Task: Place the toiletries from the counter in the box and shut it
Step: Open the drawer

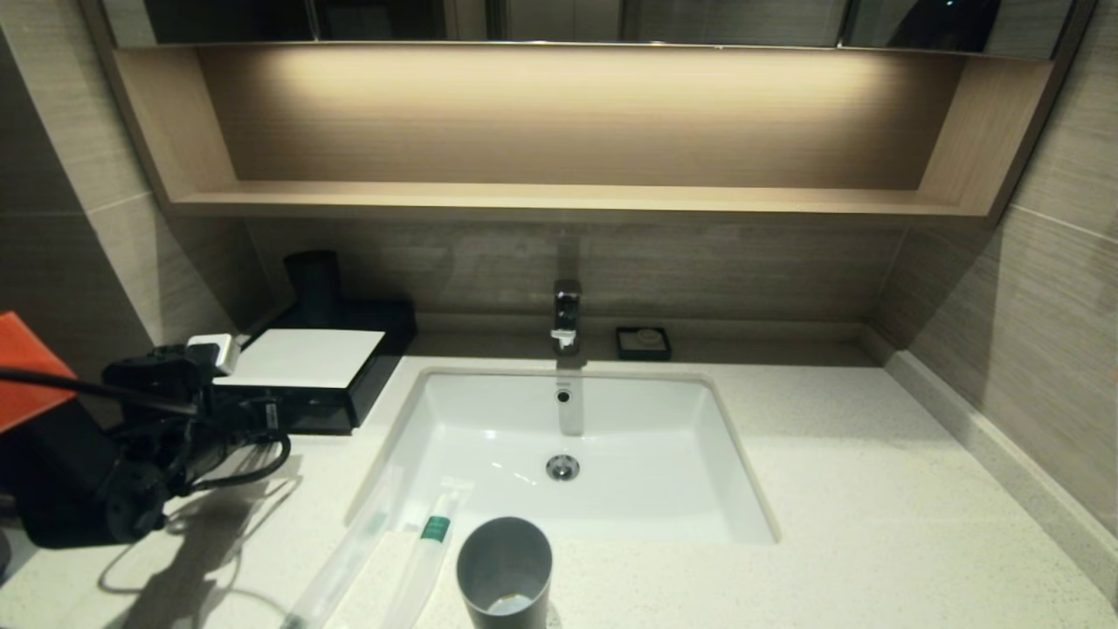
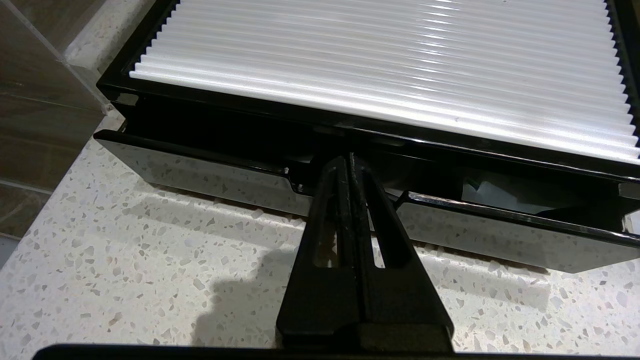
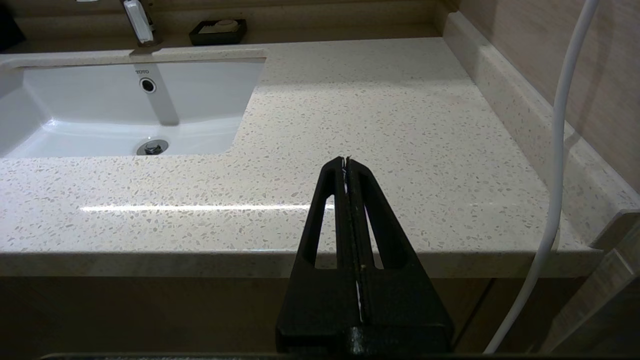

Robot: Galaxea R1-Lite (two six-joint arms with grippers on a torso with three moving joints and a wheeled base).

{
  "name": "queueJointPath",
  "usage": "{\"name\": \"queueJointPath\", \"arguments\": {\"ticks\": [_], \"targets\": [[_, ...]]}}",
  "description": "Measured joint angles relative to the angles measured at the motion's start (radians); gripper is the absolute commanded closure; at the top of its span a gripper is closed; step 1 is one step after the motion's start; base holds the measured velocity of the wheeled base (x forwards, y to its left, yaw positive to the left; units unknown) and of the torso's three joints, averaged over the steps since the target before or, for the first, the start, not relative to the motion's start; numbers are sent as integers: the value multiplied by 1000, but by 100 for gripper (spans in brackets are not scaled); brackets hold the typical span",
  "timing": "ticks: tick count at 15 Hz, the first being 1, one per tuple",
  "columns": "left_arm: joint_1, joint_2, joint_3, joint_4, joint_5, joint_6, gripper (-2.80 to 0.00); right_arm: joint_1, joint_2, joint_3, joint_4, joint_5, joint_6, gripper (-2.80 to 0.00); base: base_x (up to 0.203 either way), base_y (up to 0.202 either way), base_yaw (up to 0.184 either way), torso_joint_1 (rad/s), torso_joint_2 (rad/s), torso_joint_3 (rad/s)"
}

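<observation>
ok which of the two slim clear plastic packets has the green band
The slim clear plastic-wrapped packet lying nearer the grey metal cup; the other slim clear packet, on its far side, shows no solid green band.

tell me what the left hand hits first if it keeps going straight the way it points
The shut left hand points at the notch in the box drawer front, which stands slightly open. It would likely meet that front or the dark gap behind it first; depth is unclear.

Grey-brown tiled walls [image 1: 1048, 288] L, R & far. Lit wood niche shelf [image 1: 559, 199] across far wall w/ warm strip light; mirror cabinet [image 1: 559, 19] above.
</observation>
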State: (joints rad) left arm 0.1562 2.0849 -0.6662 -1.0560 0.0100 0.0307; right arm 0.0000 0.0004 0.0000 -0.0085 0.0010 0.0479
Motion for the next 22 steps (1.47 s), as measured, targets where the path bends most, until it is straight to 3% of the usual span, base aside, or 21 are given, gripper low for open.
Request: {"name": "queueJointPath", "arguments": {"ticks": [22], "targets": [[0,35,-39,2,0,-2,0,0,0,0,0,0,0,0,0,0,0,0,0,0]]}}
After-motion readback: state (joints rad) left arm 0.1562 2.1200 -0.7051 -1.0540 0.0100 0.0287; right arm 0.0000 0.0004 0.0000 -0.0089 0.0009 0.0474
